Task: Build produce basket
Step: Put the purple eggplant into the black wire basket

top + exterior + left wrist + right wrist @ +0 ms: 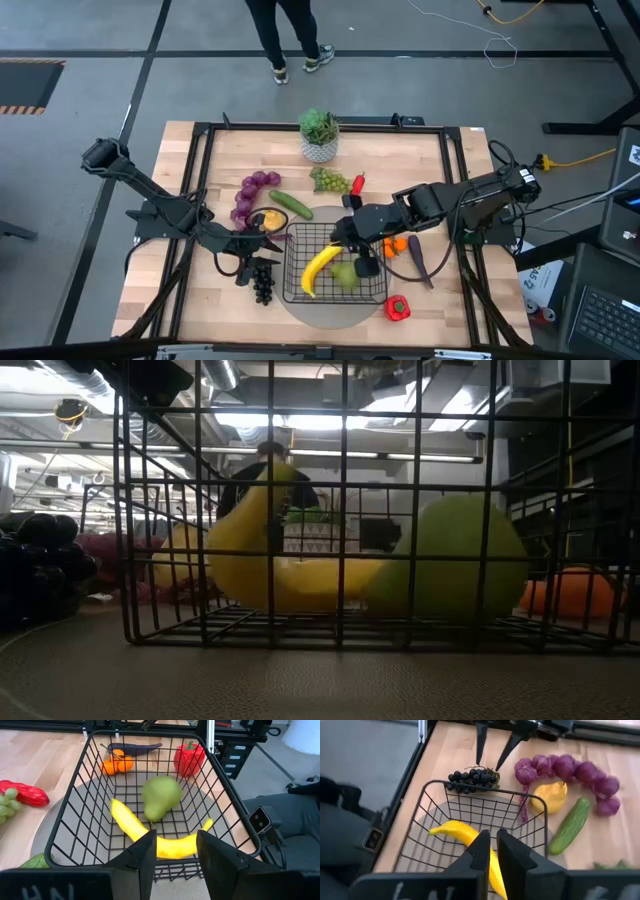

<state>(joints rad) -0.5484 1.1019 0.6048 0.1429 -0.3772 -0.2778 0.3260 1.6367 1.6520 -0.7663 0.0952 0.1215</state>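
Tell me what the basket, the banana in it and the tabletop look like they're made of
Basket: thin wire in a square grid, black, likely coated metal, matte.
Banana: smooth, uniformly yellow with a slight sheen and no blemishes, so probably moulded plastic or foam rather than real fruit.
Tabletop: pale wood, with plank seams and grain showing; probably butcher block, satin finish.

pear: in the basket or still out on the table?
In. The green pear sits on the wire floor of the basket, beside the yellow banana; the low view shows both behind the basket's wire wall.
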